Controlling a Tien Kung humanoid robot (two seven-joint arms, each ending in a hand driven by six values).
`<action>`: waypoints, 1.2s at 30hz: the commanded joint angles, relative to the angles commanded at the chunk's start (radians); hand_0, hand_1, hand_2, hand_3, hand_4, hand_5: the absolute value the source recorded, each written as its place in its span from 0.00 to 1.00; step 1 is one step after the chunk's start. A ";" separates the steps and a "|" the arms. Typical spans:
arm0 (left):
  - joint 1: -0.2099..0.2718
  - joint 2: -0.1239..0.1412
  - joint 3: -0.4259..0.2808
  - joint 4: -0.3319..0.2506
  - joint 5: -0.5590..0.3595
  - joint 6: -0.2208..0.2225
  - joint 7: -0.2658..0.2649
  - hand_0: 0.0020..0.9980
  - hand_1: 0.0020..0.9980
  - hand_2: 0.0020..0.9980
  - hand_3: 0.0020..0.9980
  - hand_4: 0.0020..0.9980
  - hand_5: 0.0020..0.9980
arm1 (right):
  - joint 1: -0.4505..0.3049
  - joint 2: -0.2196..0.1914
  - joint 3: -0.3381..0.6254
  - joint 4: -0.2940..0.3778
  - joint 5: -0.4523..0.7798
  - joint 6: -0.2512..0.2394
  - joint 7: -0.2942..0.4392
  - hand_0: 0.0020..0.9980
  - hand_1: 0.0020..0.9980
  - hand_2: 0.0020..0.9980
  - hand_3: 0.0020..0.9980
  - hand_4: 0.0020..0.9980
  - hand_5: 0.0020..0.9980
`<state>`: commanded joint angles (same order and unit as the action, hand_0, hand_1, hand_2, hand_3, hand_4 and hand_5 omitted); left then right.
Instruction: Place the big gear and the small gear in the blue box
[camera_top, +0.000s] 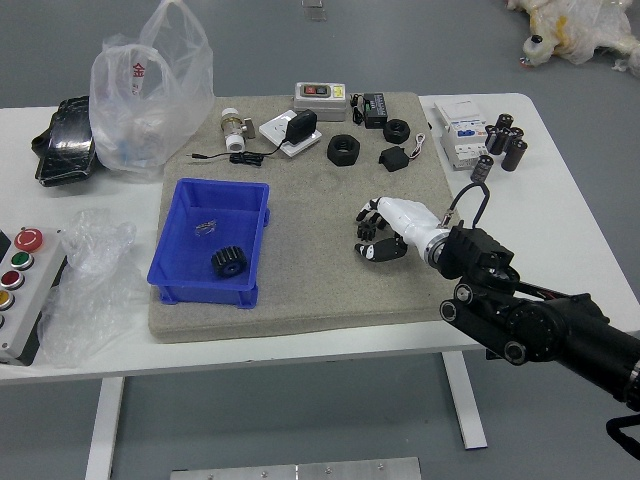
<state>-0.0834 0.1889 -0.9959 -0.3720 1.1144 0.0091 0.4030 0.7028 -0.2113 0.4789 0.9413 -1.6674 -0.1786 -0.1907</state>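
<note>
Robot hand (412, 222), the right one, reaches in from four o'clock over the grey mat (310, 275) that lies on the white desk (540, 215). Its thumb and fingers are bent and parted, with a gap between the upper fingertips and the thumb, and the small gear (367, 231) sits in that gap, at three o'clock on the mat. Whether any finger touches the gear, I cannot tell. The blue box (188, 291) stands at nine o'clock on the mat, well apart from the hand. Inside it, the big gear (229, 262) lies toward five o'clock, and a small, shiny item (205, 228) lies nearer the box's middle. Around the mat's far side are a valve-like fitting (234, 130) at eleven, a grey-white device (320, 101) with a small display at twelve, a thick black ring (343, 151) at one, and a black block (394, 159) toward two. On the desk beyond the mat, a clear plastic bag (150, 105) stands at ten o'clock, and a panel of coloured buttons (35, 290) sits at half past eight beside crumpled clear plastic (90, 290). At two o'clock are a white box (464, 130) and, just beside it, several black cylinders (507, 141).
</note>
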 joint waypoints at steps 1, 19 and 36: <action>0.000 0.000 0.000 0.000 0.000 0.000 0.000 0.69 0.64 0.61 0.74 0.70 0.39 | 0.000 0.000 -0.001 0.000 0.001 -0.004 0.002 0.36 0.55 0.48 0.55 0.40 0.00; 0.001 0.000 0.001 -0.001 -0.002 -0.001 0.001 0.69 0.64 0.61 0.74 0.70 0.40 | 0.052 -0.020 -0.011 0.110 -0.002 -0.073 0.047 0.34 0.51 0.36 0.46 0.29 0.00; -0.001 0.005 -0.009 -0.003 0.015 -0.005 0.010 0.69 0.64 0.62 0.74 0.70 0.40 | 0.238 0.079 -0.200 0.315 0.007 -0.016 0.136 0.39 0.57 0.56 0.55 0.38 0.00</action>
<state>-0.0845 0.1942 -1.0049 -0.3749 1.1293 0.0038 0.4134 0.9407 -0.1327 0.2786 1.2560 -1.6606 -0.1941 -0.0549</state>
